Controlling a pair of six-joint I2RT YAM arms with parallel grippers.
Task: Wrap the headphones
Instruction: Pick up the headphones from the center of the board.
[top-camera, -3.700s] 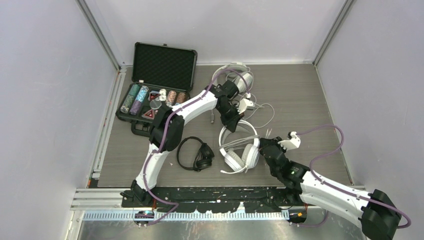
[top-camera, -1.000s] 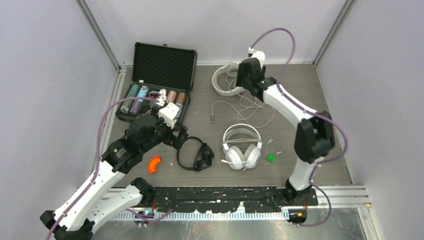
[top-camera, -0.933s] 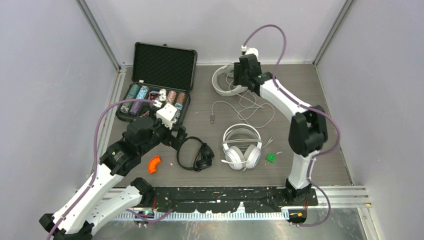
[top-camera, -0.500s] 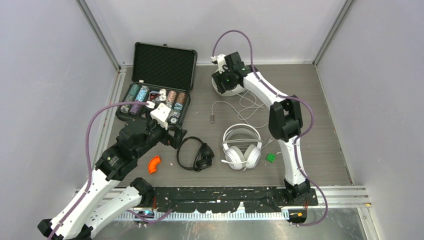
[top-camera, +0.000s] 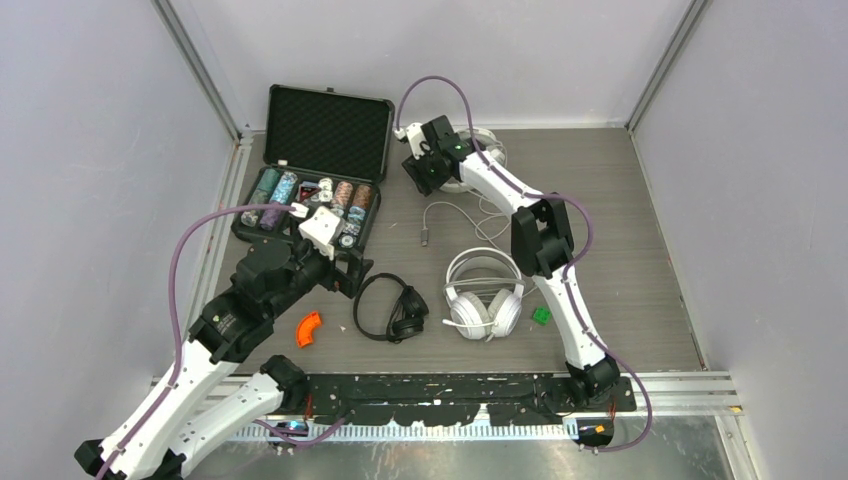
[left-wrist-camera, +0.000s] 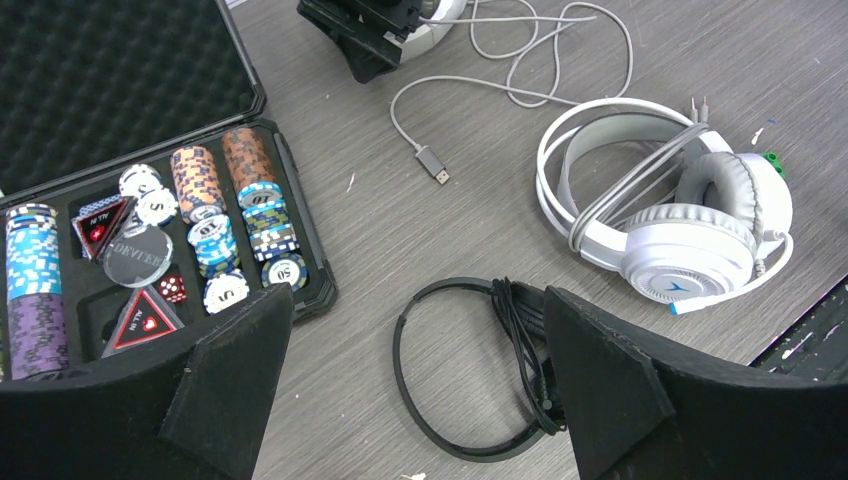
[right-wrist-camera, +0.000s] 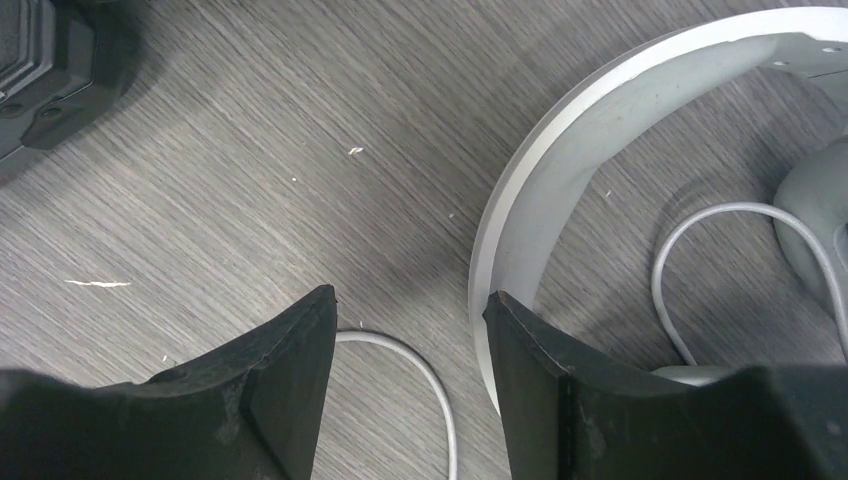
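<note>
The slim black headphones lie at the front with their cord bunched round one earcup. My left gripper hovers open just left of them, and in the left wrist view its jaws straddle the headband. A white padded pair lies to the right of the black pair. A second white pair lies at the back, partly hidden by my right arm. My right gripper is low at its left side, open. A loop of pale cord lies between its fingers, with the white headband against the right finger.
An open black case of poker chips sits at the back left, its corner near my right gripper. The loose pale cord ends in a plug. An orange piece and a green piece lie at the front.
My right arm has swung left across the back headphones, from their right side to their left, and its jaws have opened. The left arm has risen and moved over by the chip case.
</note>
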